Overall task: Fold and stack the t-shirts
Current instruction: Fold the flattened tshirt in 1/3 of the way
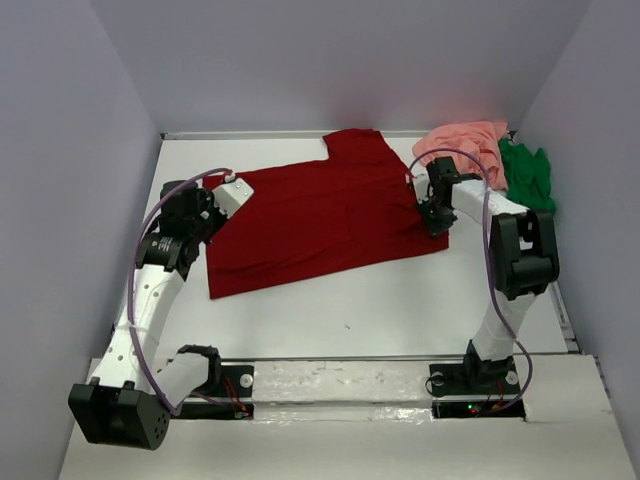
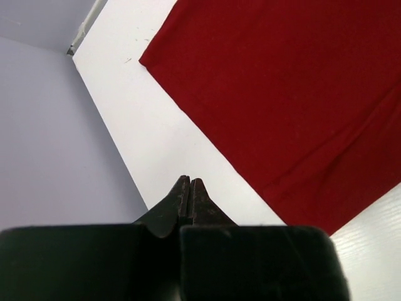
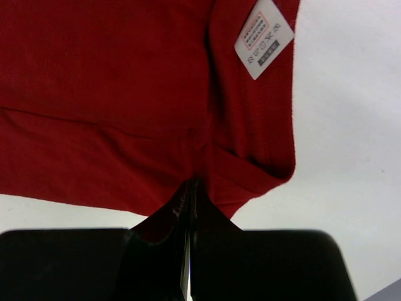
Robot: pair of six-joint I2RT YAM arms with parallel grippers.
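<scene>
as the right hand [image 3: 191, 186] pinches it, the red t-shirt [image 1: 320, 215] lies flat.

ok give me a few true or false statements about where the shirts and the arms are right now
1. The dark red t-shirt lies spread on the table. True.
2. The salmon pink t-shirt is stacked on the red one. False: it lies bunched at the far right corner.
3. The green t-shirt sits beside the pink one. True.
4. The left gripper has its fingers wide open. False: they are shut, over bare table beside the red shirt.
5. A white label shows near the red shirt's edge. True.
</scene>
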